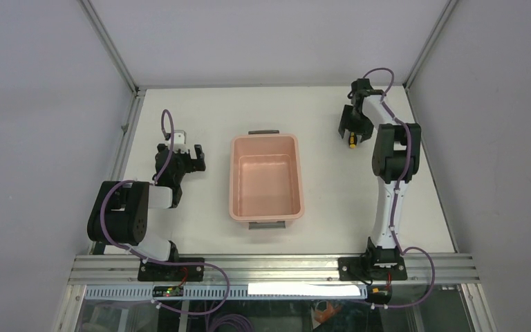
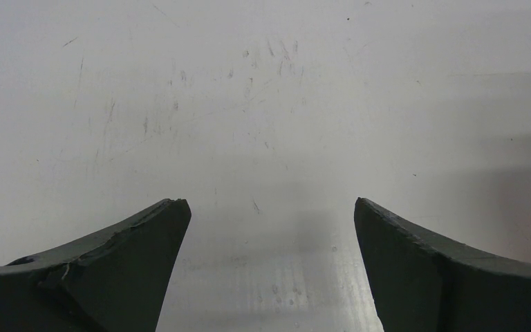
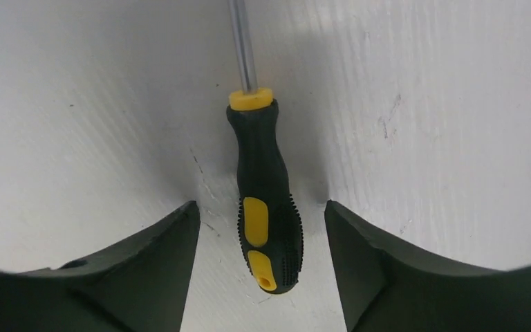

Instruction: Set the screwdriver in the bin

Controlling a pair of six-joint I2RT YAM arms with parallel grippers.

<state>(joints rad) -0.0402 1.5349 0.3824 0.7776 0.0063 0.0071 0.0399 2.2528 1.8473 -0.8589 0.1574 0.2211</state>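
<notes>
White tabletop (image 1: 332,228), scuffed and scratched, grey panels on 3 sides.

Step in hand: pre-grasp on the screwdriver (image 3: 259,159). Judged from the wrist view, the right gripper (image 3: 261,206) is lowered over the tool with its 2 fingers spread, 1 on each side of the handle. A strip of bare table shows on both sides, so there is no contact and nothing is gripped. The tool lies flat on the table between those fingers, with its butt end toward the wrist and its shaft pointing away, out of the top of the frame. The tip is not seen.

Left gripper (image 2: 271,207): released, fingers wide apart, only bare table between them. It looks idle.

Tool appearance: black handle waisted at mid-length, ribbed grip at the fat butt end, yellow inlays, yellow collar, thin metal shaft. The handle looks rubbery and should hold under a squeeze.

Bin (image 1: 265,181): pale pink tub, nothing in it, well apart from the right gripper, on the left arm's side of it and nearer the bases.

Next move, as I judge it: close squarely on the ribbed section, lift clear of the table, carry across over the rim, then let go. Risk: a round handle may roll if 1 finger touches first.
</notes>
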